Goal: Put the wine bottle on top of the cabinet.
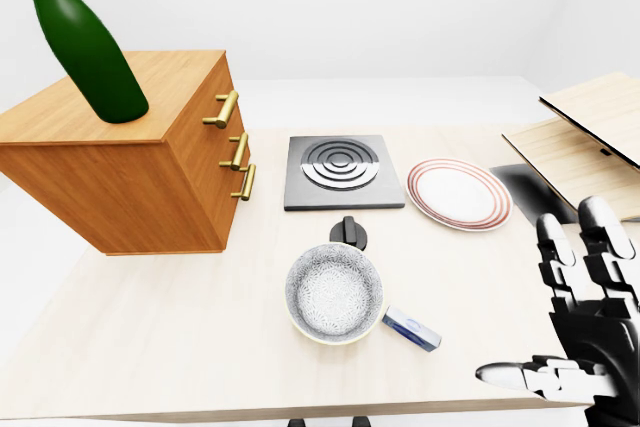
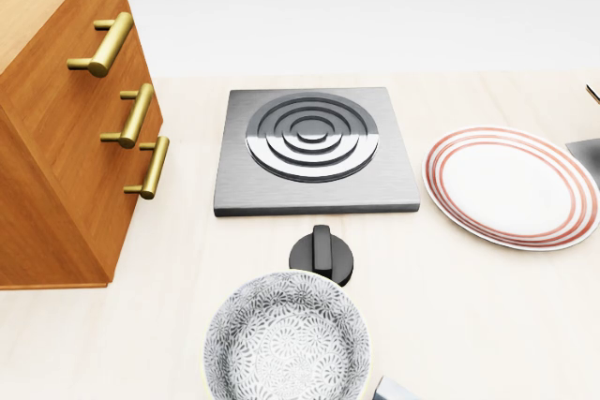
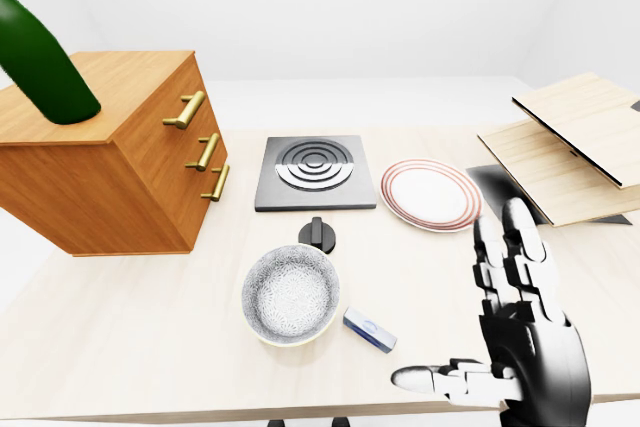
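At upper left of the left-eye view, a green wine bottle (image 1: 82, 39) standing upright on top of the wooden cabinet (image 1: 130, 172), neck reaching up and left out of frame, no hand around it and the left hand nowhere in view. Toward the middle of the pale table (image 1: 180, 337), a square hotplate (image 1: 343, 171) with a black knob (image 1: 347, 233) just below it, a patterned bowl (image 1: 333, 293) lower still, a small blue-and-white packet (image 1: 411, 328) beside the bowl's right edge, and a red-rimmed plate (image 1: 458, 193) right of the hotplate. At far right, stacked wooden boards (image 1: 580, 142) up top and, below them, the right hand (image 3: 515, 322) held up empty, fingers spread and thumb out, well apart from everything.
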Robot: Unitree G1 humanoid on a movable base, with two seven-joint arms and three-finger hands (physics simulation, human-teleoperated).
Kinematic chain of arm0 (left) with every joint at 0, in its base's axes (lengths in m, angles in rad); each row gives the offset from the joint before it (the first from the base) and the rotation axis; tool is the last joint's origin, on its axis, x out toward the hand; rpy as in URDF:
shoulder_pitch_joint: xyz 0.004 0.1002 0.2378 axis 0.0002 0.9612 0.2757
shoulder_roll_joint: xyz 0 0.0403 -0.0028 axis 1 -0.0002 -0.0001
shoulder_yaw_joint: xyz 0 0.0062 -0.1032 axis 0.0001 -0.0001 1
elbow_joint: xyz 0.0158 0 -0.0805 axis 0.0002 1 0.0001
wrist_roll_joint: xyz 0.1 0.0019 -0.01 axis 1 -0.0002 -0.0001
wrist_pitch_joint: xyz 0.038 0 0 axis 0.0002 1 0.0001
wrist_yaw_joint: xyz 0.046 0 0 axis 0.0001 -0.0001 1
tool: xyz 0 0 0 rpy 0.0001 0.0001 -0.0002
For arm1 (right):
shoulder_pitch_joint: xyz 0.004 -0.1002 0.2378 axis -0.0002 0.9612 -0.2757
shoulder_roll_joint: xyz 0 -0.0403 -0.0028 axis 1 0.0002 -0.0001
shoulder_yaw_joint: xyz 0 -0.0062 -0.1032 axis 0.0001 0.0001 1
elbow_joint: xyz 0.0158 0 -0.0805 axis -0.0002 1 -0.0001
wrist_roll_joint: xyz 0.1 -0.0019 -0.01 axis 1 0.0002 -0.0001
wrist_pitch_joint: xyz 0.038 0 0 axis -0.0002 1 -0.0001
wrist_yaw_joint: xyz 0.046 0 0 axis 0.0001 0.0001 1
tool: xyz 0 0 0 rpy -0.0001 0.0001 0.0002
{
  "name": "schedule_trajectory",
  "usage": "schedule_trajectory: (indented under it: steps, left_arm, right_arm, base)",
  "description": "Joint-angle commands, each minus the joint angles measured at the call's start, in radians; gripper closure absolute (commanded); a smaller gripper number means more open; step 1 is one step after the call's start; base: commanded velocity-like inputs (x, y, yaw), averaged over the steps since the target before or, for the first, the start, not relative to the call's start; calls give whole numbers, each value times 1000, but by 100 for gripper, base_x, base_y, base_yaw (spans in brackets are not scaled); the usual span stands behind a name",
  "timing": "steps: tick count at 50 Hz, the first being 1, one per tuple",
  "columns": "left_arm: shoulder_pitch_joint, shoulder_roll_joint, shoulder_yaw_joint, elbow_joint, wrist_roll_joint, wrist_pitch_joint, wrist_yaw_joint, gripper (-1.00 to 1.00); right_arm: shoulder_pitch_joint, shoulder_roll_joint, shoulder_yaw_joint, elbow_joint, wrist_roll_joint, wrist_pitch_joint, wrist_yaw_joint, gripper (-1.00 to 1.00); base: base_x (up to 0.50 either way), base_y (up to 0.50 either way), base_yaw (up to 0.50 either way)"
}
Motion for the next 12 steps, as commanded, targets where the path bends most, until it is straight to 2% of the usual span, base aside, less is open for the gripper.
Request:
schedule_trajectory:
  steps: [1,3,4,6,7,8,10,12]
  left_arm:
    - [431,-139,418,-437,-411,0,50,-100]
    - [530,-238,418,-511,-497,0,28,-100]
    - [575,-268,418,-522,-547,0,23,-100]
    - [673,-449,418,-627,-621,0,-80,-100]
    - [717,-512,418,-651,-643,0,-118,-100]
    - [750,-557,418,-672,-641,0,-148,-100]
    - [788,-721,418,-762,-599,0,-287,-100]
    - [838,-829,418,-793,-577,0,-376,-100]
  right_arm:
    - [49,62,-17,-90,1,0,58,-100]
    - [71,74,-36,-117,11,0,89,-100]
    - [73,74,-45,-120,11,0,89,-100]
    - [114,74,-51,-114,1,0,89,-100]
    - [127,74,-56,-113,-2,0,89,-100]
    - [132,74,-64,-112,-4,0,89,-100]
    - [168,74,-90,-108,0,0,89,-100]
    - [183,74,-123,-91,-2,0,89,-100]
  base:
    - [0,0,0]
    - [0,0,0]
    - [0,0,0]
    - [0,0,0]
    - [0,0,0]
    - [0,0,-1]
    - [0,0,0]
    - [0,0,0]
